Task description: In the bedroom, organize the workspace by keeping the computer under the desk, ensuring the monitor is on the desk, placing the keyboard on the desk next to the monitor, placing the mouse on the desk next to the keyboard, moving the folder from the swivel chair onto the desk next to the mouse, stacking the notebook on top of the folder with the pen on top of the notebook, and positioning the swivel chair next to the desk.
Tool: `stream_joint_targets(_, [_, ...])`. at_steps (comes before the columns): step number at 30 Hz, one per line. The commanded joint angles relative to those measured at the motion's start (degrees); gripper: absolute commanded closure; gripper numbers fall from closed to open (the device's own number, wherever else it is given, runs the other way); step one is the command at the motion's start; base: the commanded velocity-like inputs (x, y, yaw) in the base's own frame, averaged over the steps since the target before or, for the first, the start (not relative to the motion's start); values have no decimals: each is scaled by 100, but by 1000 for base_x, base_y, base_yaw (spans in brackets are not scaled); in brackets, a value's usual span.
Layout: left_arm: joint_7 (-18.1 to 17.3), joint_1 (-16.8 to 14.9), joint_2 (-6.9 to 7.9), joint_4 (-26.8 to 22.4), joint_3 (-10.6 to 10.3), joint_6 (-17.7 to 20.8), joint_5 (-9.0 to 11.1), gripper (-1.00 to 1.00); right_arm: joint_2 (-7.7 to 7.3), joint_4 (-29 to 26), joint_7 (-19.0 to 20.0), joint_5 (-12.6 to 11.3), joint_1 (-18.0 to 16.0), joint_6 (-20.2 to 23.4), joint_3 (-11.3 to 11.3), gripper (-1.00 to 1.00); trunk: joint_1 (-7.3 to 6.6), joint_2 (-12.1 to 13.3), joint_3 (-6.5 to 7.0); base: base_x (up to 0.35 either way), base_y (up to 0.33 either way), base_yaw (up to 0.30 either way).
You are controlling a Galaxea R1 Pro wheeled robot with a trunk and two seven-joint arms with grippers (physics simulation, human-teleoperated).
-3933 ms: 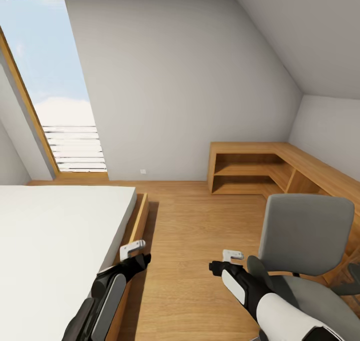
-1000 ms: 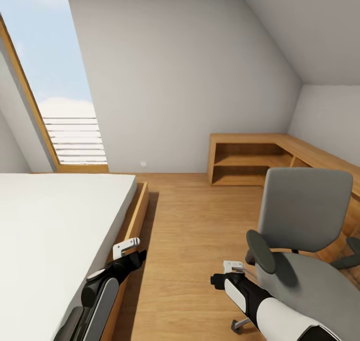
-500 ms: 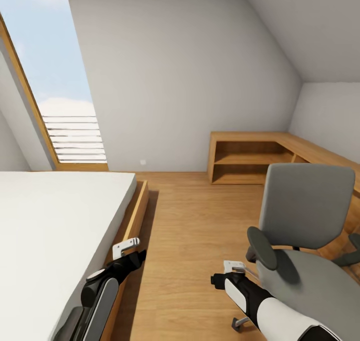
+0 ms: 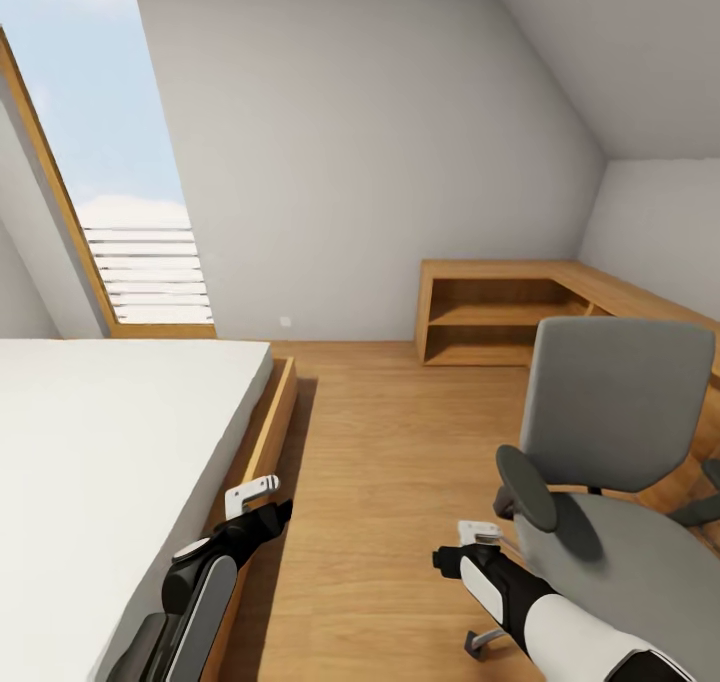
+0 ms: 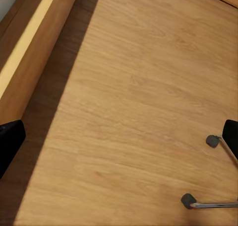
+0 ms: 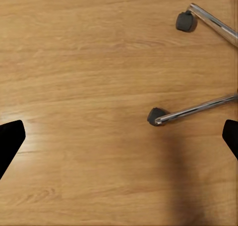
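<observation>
Left gripper: fingers spread wide, empty, above the wood floor, just beside the bed frame.
Right gripper: fingers spread wide, empty, over bare floor.
Swivel chair: immediately right of the right gripper; seat empty; chrome legs and casters lie between its fingertips in the right wrist view.
Wooden shelf unit: far ahead, against the wall.

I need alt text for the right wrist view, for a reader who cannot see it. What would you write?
Looking down at a wood plank floor, with two chrome legs of the swivel chair reaching in from one side, each ending in a black caster. The two dark fingertips of the right pincer sit far apart at opposite edges, open and holding nothing.
</observation>
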Motion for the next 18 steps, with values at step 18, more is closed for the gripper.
stream_joint_targets(18, [54,-2,0,-38,194,13,86,-100,-301,-9,-36,-80,-13,27,-230,-100,396,-726,-329,0,0,0])
